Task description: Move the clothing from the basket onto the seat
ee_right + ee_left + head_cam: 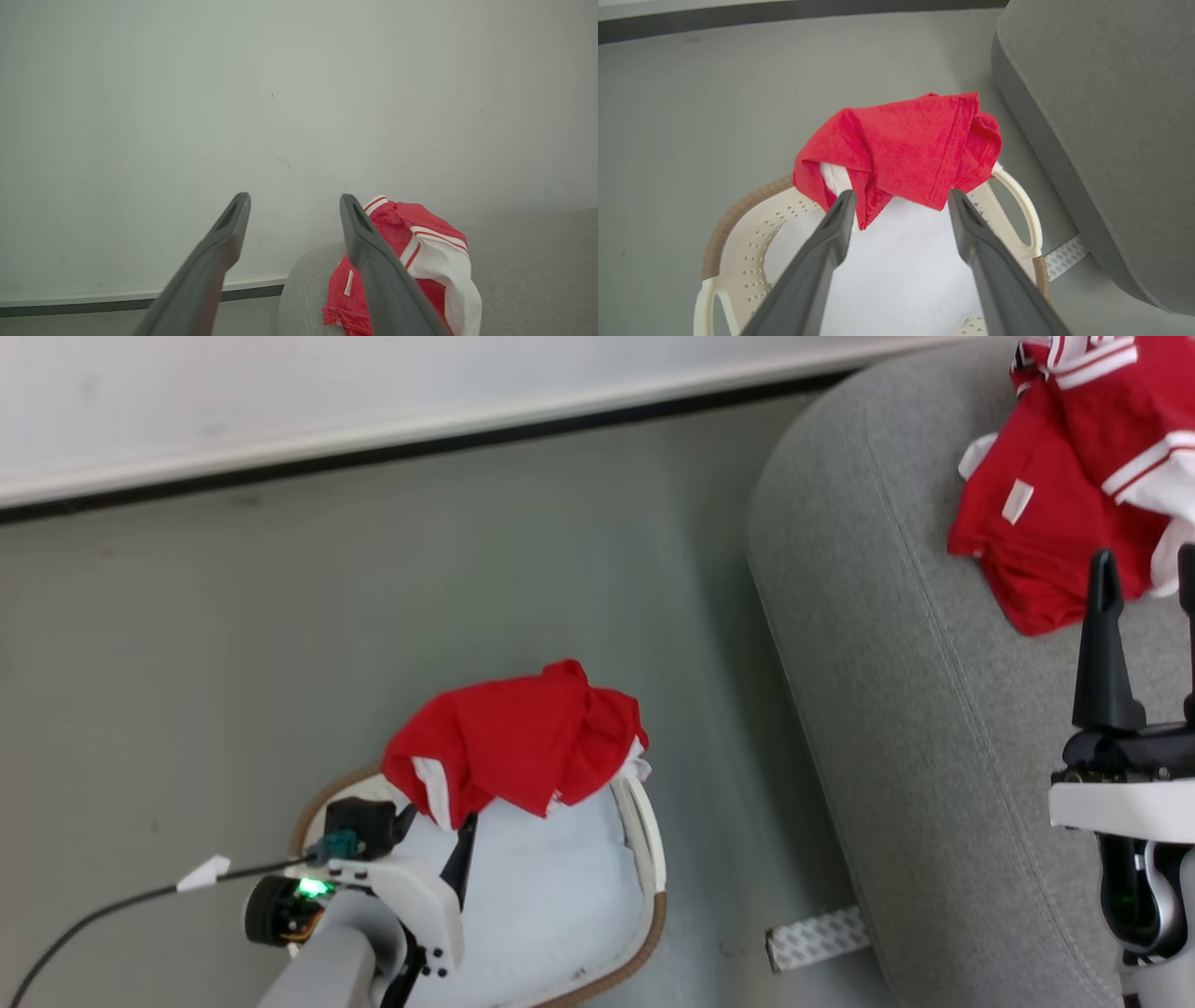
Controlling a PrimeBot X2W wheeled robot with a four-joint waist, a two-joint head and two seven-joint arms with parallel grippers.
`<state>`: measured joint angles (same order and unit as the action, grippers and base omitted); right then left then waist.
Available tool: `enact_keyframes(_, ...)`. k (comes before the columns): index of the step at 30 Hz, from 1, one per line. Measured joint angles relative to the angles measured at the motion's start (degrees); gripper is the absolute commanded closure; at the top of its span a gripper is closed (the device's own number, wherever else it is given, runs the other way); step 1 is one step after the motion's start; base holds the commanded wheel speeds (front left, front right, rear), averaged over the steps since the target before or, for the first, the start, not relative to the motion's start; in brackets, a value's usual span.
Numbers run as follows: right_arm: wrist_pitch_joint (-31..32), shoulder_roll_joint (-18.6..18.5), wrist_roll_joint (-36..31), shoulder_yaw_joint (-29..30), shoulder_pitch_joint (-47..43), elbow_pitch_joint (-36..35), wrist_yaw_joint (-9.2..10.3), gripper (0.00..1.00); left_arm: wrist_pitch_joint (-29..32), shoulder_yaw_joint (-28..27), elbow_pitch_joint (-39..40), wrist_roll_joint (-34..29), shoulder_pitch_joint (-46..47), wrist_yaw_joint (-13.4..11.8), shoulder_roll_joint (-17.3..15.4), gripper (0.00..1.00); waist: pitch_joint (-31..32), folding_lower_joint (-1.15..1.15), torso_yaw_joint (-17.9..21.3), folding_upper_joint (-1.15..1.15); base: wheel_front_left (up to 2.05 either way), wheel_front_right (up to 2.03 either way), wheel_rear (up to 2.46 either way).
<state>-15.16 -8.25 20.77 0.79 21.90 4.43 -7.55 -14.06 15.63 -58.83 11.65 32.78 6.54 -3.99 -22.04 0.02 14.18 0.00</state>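
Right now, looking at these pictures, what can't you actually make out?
Head view: the clothing pile on the seat is cut off by the top and right edges, so the count is unclear.
Head view: the left arm and the bottom edge hide the near side of the basket.
Left wrist view: the red garment covers the basket's far rim.
Right wrist view: one dark finger hides part of the pile.

Red garment (pixel 523 737) hides basket (pixel 653 849) far rim.

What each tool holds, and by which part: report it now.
Nothing is held. The left tool is open at the lower edge of the red shirt draped over the basket rim. The right tool hangs open above the seat.
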Motion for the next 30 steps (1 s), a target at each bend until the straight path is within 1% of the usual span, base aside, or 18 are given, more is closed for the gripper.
enact_keyframes(7, 0.0, 1.7, 0.4, -0.4, 3.0, -2.8, 0.0, 0.0, 2.4, 0.8, -9.1, 0.1, 6.5, 0.3, -0.7, 0.0, -6.5, 0.0, 2.8, 0.0, 0.0, 0.0, 0.0)
enact_keyframes(11, 0.0, 3.0, 0.3, -0.5, 3.9, -4.4, 0.0, 0.0, 3.8, 0.5, -11.8, 0.5, 9.4, 0.0, -1.9, 0.0, -10.1, -0.01, 4.4, 0.0, 0.0, 0.0, 0.0)
enact_keyframes(21, 0.0, 4.8, 0.5, -0.6, 5.1, -7.9, 0.0, 0.0, 9.0, -1.1, -14.4, 2.5, 13.7, -3.0, -5.6, 0.0, -17.4, -0.01, 8.8, 0.0, 0.0, 0.0, 0.0)
enact_keyframes(27, 0.0, 5.2, 1.0, -0.8, 5.4, -9.1, 0.0, 0.0, 9.3, -2.3, -14.6, 3.4, 16.4, -6.6, -7.9, 0.0, -20.6, -0.01, 11.3, 0.0, 0.0, 0.0, 0.0)
enact_keyframes(30, 0.0, 5.2, 2.5, -0.9, 5.6, -9.4, 0.0, 0.0, 8.3, -3.0, -14.6, 4.2, 17.5, -7.1, -8.4, 0.0, -21.6, -0.01, 12.2, 0.0, 0.0, 0.0, 0.0)
